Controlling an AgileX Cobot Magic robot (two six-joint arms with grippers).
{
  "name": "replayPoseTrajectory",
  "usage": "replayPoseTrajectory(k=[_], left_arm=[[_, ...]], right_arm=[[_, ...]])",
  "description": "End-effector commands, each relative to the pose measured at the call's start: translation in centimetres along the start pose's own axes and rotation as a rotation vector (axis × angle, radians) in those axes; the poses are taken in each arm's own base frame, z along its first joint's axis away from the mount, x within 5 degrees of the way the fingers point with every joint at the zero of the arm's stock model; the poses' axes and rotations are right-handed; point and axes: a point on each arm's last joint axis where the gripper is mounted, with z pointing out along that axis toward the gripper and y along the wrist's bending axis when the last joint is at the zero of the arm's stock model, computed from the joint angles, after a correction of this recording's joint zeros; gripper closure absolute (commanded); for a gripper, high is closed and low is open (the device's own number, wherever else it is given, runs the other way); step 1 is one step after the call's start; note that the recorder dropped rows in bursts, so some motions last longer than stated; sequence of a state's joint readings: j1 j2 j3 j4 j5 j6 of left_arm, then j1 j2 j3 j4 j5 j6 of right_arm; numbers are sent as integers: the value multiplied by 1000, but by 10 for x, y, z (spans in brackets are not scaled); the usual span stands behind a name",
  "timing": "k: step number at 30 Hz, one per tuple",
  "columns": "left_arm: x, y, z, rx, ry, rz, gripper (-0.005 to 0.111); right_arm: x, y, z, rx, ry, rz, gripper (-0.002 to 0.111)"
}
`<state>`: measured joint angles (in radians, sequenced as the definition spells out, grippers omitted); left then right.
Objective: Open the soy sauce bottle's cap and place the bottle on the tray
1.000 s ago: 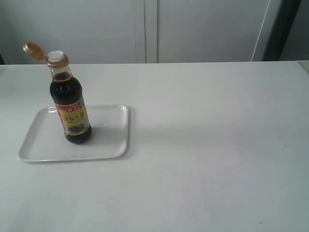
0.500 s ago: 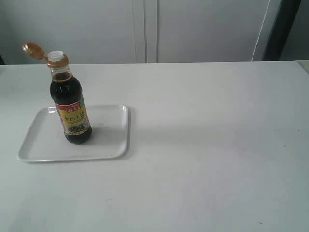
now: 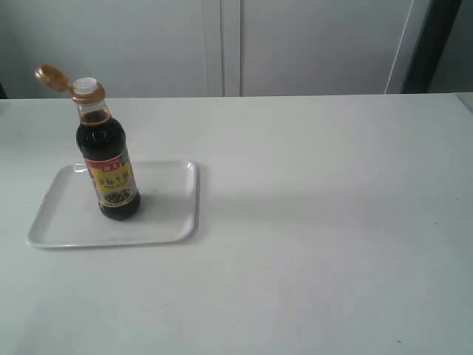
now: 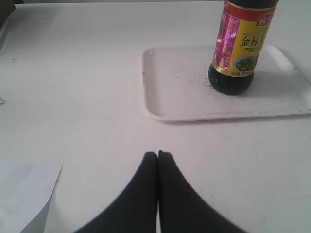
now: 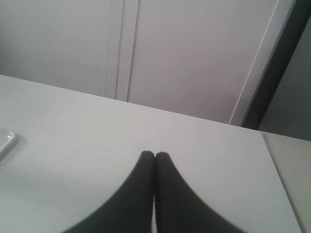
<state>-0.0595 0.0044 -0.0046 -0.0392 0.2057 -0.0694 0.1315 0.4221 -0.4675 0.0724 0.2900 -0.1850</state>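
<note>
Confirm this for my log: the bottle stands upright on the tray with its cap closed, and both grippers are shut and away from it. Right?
Not quite. The cap is flipped open, hanging off the neck beside the white spout, as the exterior view shows. The rest holds: the bottle stands upright on the tray, and the left gripper and right gripper are shut and away from it.

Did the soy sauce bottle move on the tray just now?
No. The soy sauce bottle stands at the same spot on the tray, equally far from its rim as a second ago.

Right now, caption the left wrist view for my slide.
Soy sauce bottle upright on the white tray; left tool shut, empty, short of the tray.
</note>
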Motion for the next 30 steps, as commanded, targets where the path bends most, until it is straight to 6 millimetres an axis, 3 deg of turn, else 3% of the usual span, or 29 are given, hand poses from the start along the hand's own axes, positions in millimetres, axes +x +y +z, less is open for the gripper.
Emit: replayPoseTrajectory(k=[1, 14, 20, 30], left_arm=[[1, 0, 0, 5, -3, -15, 107], [1, 0, 0, 5, -4, -13, 107], [1, 0, 0, 5, -4, -13, 107], [1, 0, 0, 5, -4, -13, 107]], right_arm=[[0, 0, 0, 2, -7, 11, 108], [1, 0, 0, 3, -5, 10, 108], [0, -2, -12, 26, -37, 55, 108], [31, 1, -25, 42, -31, 68, 108]])
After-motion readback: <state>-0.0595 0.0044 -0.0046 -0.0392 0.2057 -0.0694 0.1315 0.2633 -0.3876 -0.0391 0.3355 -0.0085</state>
